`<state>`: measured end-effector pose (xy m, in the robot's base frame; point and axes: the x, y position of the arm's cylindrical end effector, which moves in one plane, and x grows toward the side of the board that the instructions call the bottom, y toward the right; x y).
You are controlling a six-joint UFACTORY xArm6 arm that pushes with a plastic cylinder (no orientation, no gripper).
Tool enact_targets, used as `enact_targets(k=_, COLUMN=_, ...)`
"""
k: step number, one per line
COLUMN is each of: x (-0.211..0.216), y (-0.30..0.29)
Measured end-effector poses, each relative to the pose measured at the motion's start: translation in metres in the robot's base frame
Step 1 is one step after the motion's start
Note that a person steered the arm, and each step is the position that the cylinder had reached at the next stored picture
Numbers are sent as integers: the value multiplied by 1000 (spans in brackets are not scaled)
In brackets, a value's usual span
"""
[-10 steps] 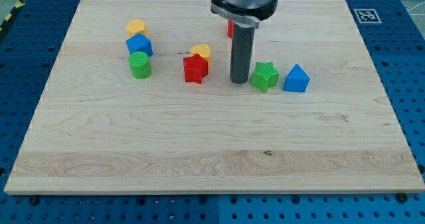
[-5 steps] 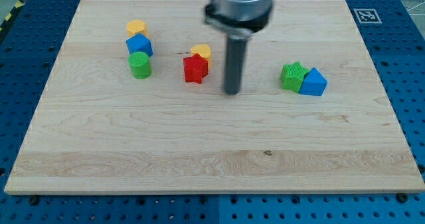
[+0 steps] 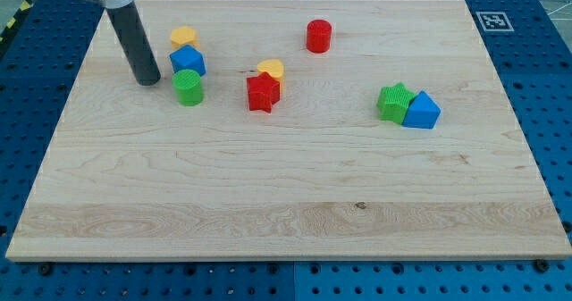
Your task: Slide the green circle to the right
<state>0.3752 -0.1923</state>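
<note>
The green circle (image 3: pixel 188 87) stands on the wooden board at the upper left. A blue block (image 3: pixel 188 62) sits just above it, and a yellow block (image 3: pixel 183 38) above that. My tip (image 3: pixel 147 80) rests on the board just to the left of the green circle, a small gap apart, level with the blue block's lower edge. The dark rod rises from the tip toward the view's top left.
A red star (image 3: pixel 261 94) with a yellow block (image 3: pixel 271 69) touching its upper right sits mid-board. A red cylinder (image 3: pixel 318 36) stands near the top. A green star (image 3: pixel 393 102) and a blue block (image 3: pixel 421 111) touch each other at the right.
My tip has moved from the middle of the board, right of the red star, far left to beside the green circle. Earlier the green star and blue block were shoved right.
</note>
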Motion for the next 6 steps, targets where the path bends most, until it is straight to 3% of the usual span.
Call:
enact_targets(k=4, x=91, y=141)
enact_targets(k=6, x=104, y=190)
